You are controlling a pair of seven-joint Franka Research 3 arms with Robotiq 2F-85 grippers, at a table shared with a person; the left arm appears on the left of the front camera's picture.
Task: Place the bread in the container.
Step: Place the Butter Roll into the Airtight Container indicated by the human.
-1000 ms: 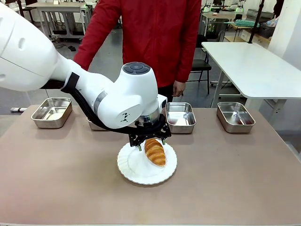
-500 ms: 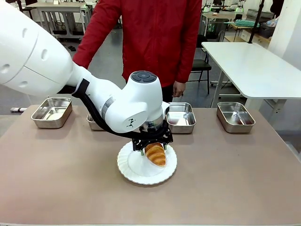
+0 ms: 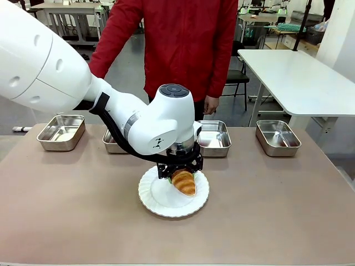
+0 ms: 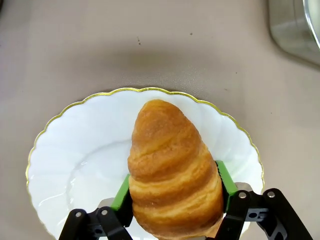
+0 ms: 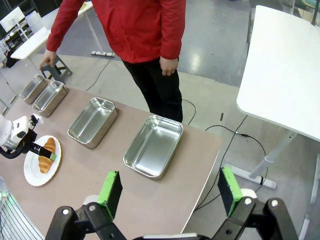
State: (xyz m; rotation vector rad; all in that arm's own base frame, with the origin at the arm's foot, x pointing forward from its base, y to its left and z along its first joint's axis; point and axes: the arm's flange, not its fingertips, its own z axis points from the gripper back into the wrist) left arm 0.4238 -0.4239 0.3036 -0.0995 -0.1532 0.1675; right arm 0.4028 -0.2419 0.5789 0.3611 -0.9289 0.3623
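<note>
Left gripper: pads pinching both flanks of one croissant, lying on one white plate | right gripper: spread wide, empty | beyond: four steel pans in a row | far edge: one person

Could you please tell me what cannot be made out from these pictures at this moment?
- Front view: the second pan from the left is mostly hidden behind the left arm.
- Front view: the left gripper's fingertips are mostly hidden by the bread.
- Left wrist view: the bread's near end is cut off by the bottom edge; whether its underside touches the plate cannot be told.
</note>
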